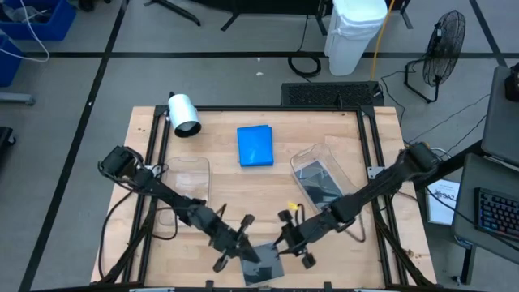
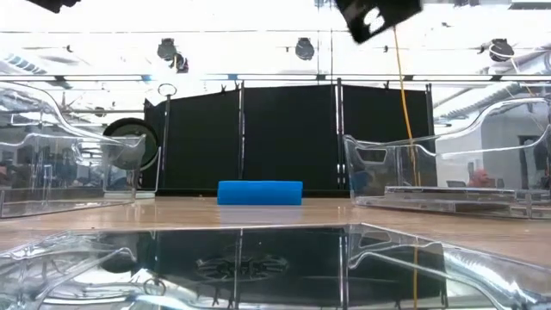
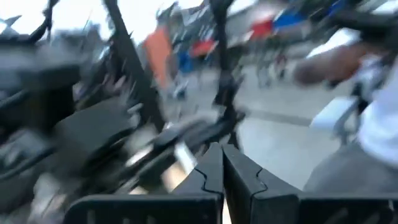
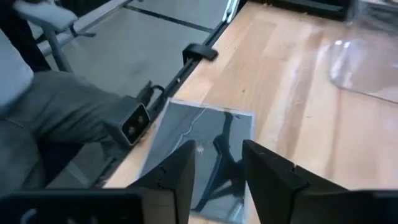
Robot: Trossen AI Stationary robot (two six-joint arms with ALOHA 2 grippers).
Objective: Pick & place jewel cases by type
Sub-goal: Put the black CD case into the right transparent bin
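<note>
We note the wooden table point(image 1: 268, 182) carrying two clear trays: the left tray point(image 1: 185, 180) and the right tray point(image 1: 320, 180), which holds a dark jewel case point(image 1: 318, 185). A blue jewel case point(image 1: 255, 145) lies between them, farther back. A grey jewel case point(image 4: 205, 149) rests at the front edge. The right wrist view shows the right gripper point(image 4: 216, 163) spread above it. The left gripper point(image 3: 222, 163) is pressed together, holding nothing visible.

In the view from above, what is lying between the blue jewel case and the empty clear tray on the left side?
Nothing: the high view shows only bare wooden table between the blue jewel case and the left clear tray.
</note>
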